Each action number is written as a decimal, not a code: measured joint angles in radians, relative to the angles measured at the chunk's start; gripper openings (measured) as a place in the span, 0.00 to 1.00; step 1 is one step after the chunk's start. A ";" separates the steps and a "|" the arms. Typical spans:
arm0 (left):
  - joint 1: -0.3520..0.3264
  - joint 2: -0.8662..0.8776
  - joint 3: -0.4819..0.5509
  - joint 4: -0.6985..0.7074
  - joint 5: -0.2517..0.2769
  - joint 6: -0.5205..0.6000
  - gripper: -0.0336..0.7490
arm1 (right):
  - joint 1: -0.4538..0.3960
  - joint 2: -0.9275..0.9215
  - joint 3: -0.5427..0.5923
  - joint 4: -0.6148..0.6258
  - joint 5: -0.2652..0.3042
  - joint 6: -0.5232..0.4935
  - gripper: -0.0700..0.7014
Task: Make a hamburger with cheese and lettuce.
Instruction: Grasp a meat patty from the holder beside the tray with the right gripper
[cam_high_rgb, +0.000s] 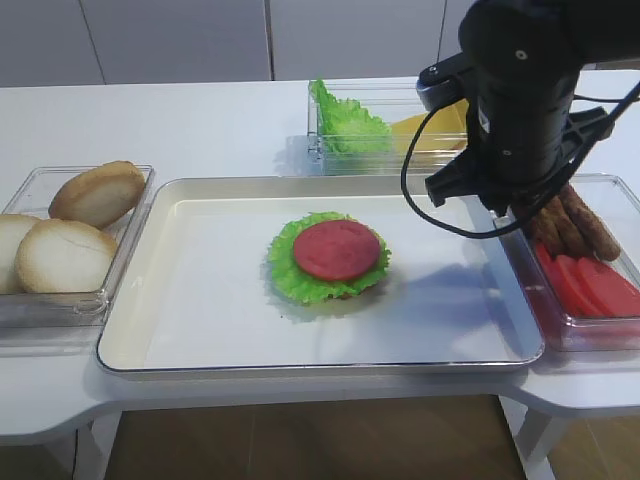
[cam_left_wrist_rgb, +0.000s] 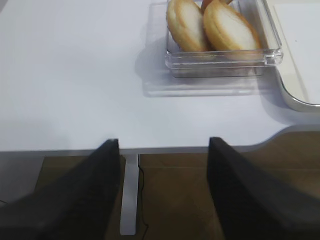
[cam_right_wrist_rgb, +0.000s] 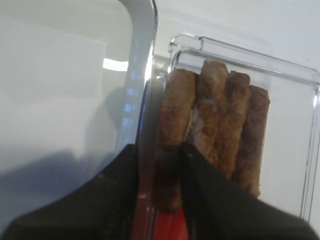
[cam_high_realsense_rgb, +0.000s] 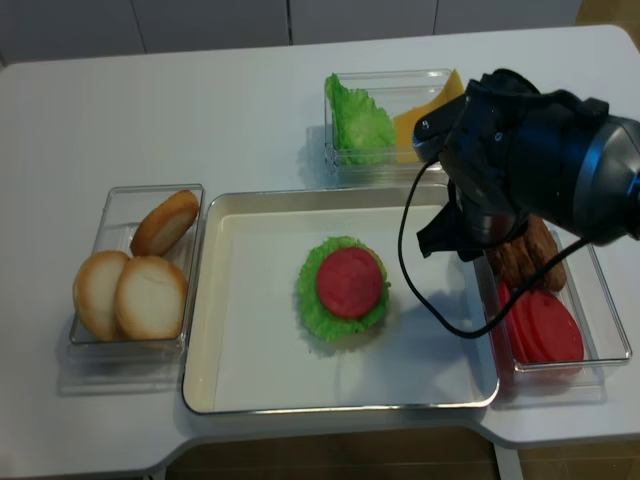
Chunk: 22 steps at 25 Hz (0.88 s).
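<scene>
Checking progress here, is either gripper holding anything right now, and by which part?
Nothing is held. The right gripper is open above the brown patties; the left gripper is open, empty.

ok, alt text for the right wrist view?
The right tool, its fingers apart, hovers over brown patties standing on edge in a clear container. Red tomato slices show just below, and the metal tray rim runs along the left.

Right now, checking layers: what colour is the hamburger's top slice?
Red, over green lettuce; the hamburger shows best in the exterior high view.
</scene>
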 joint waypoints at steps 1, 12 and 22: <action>0.000 0.000 0.000 0.000 0.000 0.000 0.57 | 0.000 0.000 0.000 -0.003 0.000 0.000 0.39; 0.000 0.000 0.000 0.000 0.000 0.000 0.57 | 0.000 0.000 0.000 -0.007 0.002 0.002 0.31; 0.000 0.000 0.000 0.000 0.000 0.000 0.57 | 0.000 0.004 -0.004 -0.012 0.007 0.003 0.27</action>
